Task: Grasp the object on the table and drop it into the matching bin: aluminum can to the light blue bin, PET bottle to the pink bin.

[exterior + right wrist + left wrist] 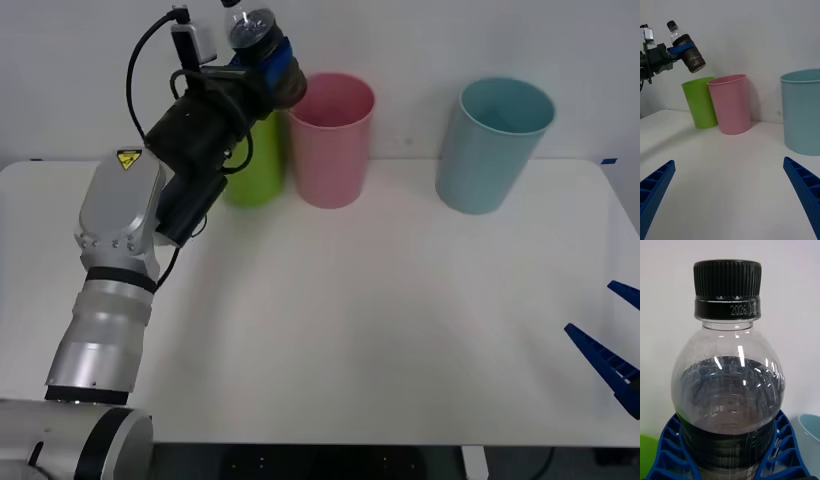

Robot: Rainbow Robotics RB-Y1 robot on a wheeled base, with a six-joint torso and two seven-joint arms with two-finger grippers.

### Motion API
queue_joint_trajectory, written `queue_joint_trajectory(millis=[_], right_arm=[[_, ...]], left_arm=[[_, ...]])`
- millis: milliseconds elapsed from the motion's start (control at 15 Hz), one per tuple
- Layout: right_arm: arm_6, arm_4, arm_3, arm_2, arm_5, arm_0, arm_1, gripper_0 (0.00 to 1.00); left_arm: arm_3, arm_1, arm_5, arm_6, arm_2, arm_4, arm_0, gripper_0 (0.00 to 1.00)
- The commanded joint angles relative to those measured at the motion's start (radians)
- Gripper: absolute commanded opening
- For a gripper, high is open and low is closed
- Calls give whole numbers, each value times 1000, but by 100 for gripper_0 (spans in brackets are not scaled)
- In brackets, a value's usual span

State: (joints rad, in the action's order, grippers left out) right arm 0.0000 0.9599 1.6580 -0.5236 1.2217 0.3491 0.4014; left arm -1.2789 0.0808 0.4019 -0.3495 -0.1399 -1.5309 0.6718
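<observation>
Right gripper point(612, 355) idle at the near right edge of the table point(400, 330), fingers spread wide apart, nothing between them. Near and middle tabletop bare of task items.

Left gripper point(268, 62) raised at the far left, above the bins, clamped on the bottle point(262, 50) around its dark body. Left wrist view shows the blue fingers point(672, 450) hugging both sides of the dark lower part, clear shoulder and black cap point(727, 288) standing above them. In the right wrist view the bottle point(685, 48) hangs tilted in the air, cap leaning away from the bins, above the green bin point(700, 102) and just short of the pink bin point(730, 103).

Progress, as judged: pick-up done, lift done, carry nearly done. Left to do: shift the bottle over the pink bin's mouth point(334, 98), open the fingers, let it fall. From the front view the bottle sits at the pink rim's left edge, not clearly over the opening.

Far row, left to right: green bin point(255, 160) partly behind the arm, pink bin touching or just beside it, blue bin point(492, 145) well apart to the right.

Count: one bottle, three bins (one green, one pink, one blue), two grippers, no can seen.
</observation>
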Motion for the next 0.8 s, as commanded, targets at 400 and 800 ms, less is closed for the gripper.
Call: queue_joint_trajectory(millis=[400,800], right_arm=[[0,0,0,0,0,0,0,100],[0,0,0,0,0,0,0,100]], left_arm=[[412,-26,-106,47,-4,-68,318,0],[544,-52,-190,84,5,-91,423,0]])
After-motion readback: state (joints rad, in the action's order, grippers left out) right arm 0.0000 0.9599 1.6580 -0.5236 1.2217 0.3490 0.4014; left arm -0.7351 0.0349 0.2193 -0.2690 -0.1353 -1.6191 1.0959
